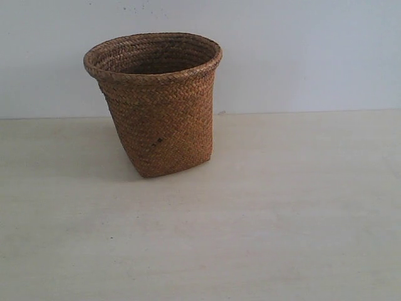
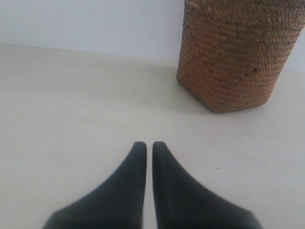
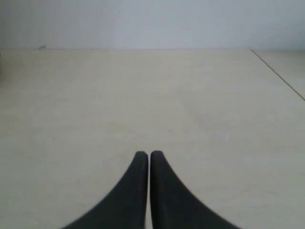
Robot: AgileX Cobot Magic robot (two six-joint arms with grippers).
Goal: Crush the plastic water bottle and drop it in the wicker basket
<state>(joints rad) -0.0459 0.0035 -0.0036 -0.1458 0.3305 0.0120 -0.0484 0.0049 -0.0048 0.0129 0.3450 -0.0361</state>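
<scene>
Notably, the plastic water bottle shows in none of the three views, so where it lies cannot be told. The wicker basket (image 1: pixel 156 119) stands upright in the upper left of centre of the exterior frame, on a pale table (image 1: pixel 282 219) close to a white wall (image 1: pixel 301 56). Its rolled rim faces up, but the camera sits too low to see its floor, so the bottle may be inside or may be out of frame altogether. Left gripper (image 2: pixel 149 145): fingers drawn together to a thin slit, holding nothing, hanging over bare tabletop; its wrist view also takes in the basket's lower wall (image 2: pixel 233 62), well apart from the tips. Right gripper (image 3: pixel 148 155): same posture, tips all but touching, empty, with only bare table and a seam line (image 3: pixel 279 74) in its view. Neither arm appears in the exterior frame. Judgement: the job looks done, with no bottle left to take. To do it well another time, spread both sets of fingers wide before closing in, take the bottle at its two ends, and press along the ribbed body, which should give more readily than the cap end. Release only with the bottle squarely over the rim, since the mouth is wide but the basket narrows toward its base and may tip if knocked.
</scene>
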